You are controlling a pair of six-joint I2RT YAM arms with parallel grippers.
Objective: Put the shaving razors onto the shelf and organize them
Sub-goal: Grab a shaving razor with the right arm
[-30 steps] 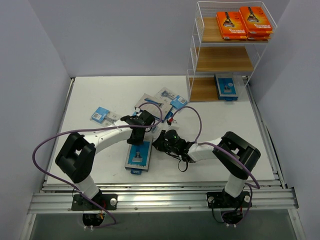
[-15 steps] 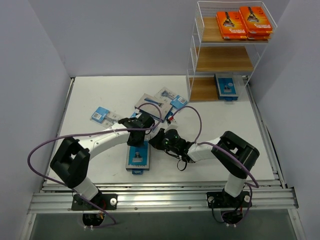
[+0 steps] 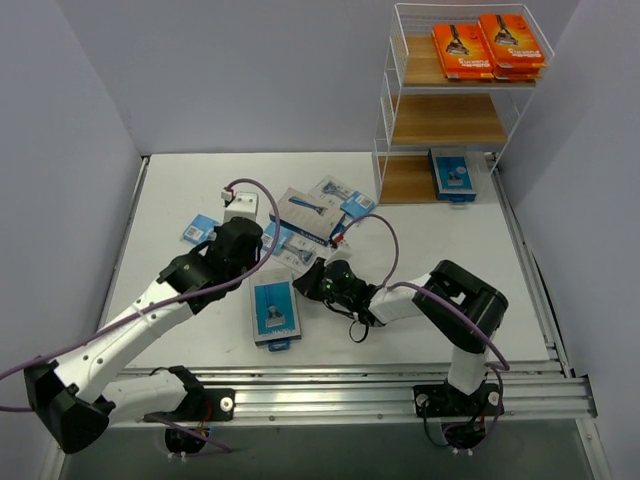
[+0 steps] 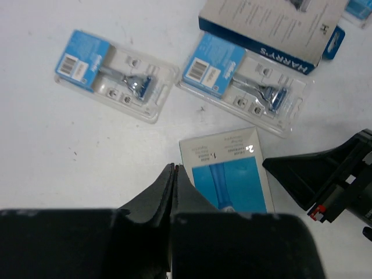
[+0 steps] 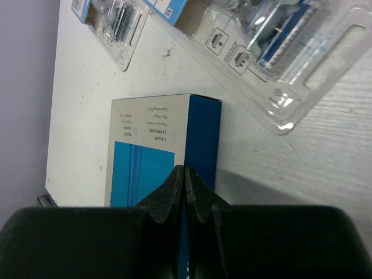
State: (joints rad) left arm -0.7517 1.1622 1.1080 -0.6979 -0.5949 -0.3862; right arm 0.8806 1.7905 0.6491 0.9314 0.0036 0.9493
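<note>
Spreading the right fingers (image 5: 168, 195), now pressed together like the left fingers (image 4: 160, 192), to straddle the narrow sides of the blue razor box (image 3: 275, 312) lying flat near-centre on the bench (image 3: 190, 180), well apart from the far-right shelf (image 3: 450, 120).

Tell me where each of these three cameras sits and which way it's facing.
Top external: fixed above and behind the arms, looking down on the table and shelf; both arms show.
Left wrist: on the left arm, looking down past the shut left pincer at blister packs and a blue-and-grey box.
Right wrist: on the right arm, low, facing along the table past the shut right pincer.
Both wrist views share that box.
</note>
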